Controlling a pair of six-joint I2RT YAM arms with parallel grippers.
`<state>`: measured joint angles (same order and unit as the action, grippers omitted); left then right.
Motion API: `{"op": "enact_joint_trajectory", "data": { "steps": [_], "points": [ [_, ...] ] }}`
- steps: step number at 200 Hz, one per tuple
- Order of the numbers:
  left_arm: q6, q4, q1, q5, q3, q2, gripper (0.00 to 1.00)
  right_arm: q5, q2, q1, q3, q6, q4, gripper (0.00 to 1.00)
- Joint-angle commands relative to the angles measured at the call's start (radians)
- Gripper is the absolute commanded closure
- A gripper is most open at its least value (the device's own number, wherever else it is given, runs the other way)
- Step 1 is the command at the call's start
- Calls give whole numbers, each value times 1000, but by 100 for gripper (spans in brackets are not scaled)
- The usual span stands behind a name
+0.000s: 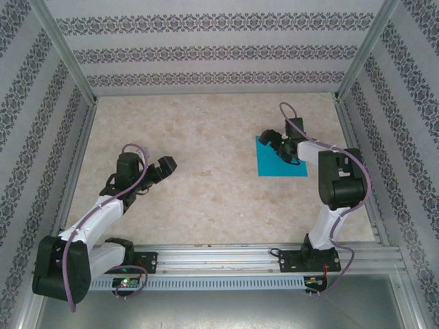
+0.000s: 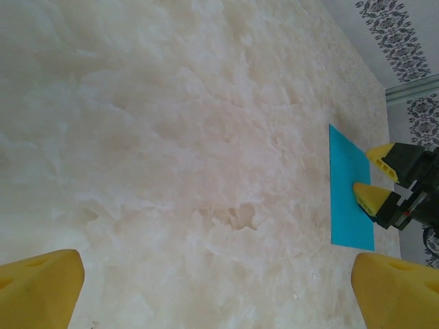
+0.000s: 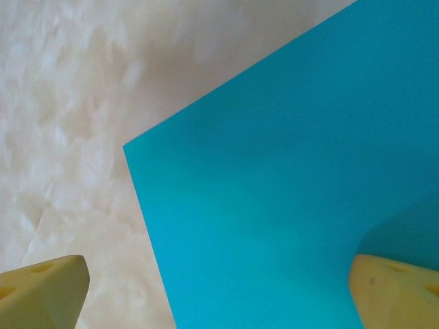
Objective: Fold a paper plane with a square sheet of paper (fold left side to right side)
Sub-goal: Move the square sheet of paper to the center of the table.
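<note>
Overhead view. The square sheet of paper (image 1: 269, 165), plain teal-blue, lies flat on the right half of the beige marbled table (image 1: 206, 137), toward the far side and turned slightly askew to the table edges. No crease shows on it. The right gripper (image 1: 276, 144) hangs directly over the sheet, near its far left corner, and its arm covers part of the paper. The left gripper (image 1: 162, 168) sits over bare tabletop on the left half, well apart from the sheet, its jaws spread wide. Patterned wall panels (image 1: 206, 51) enclose the table on three sides.

Left wrist view. The left gripper (image 2: 219, 295) has its yellow fingertips (image 2: 38, 288) at opposite lower corners, wide apart with nothing between them. The sheet (image 2: 350, 192) appears at the right, with the right gripper (image 2: 376, 175) over its outer edge.

Right wrist view. The right gripper (image 3: 219, 295) is spread wide and grasps nothing. One fingertip (image 3: 41, 291) stands over bare table (image 3: 68, 103) just beyond the sheet's edge, the other over the sheet (image 3: 288, 171) itself, so that the jaws straddle that edge. Whether either fingertip touches the paper cannot be told.
</note>
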<state>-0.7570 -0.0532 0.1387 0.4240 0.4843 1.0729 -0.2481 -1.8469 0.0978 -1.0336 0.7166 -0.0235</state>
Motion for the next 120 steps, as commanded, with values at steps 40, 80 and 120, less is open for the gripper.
{"op": "enact_joint_trajectory", "data": {
  "steps": [40, 80, 120],
  "points": [
    [-13, 32, 17, -28, 11, -3, 0, 137, 133, 247, 203, 289, 25, 2],
    [-26, 17, 29, -25, 12, 23, 0, 267, 176, 459, 250, 466, 75, 2],
    [-34, 15, 51, -17, 20, 47, 0, 303, 151, 579, 229, 554, 118, 2]
  ]
}}
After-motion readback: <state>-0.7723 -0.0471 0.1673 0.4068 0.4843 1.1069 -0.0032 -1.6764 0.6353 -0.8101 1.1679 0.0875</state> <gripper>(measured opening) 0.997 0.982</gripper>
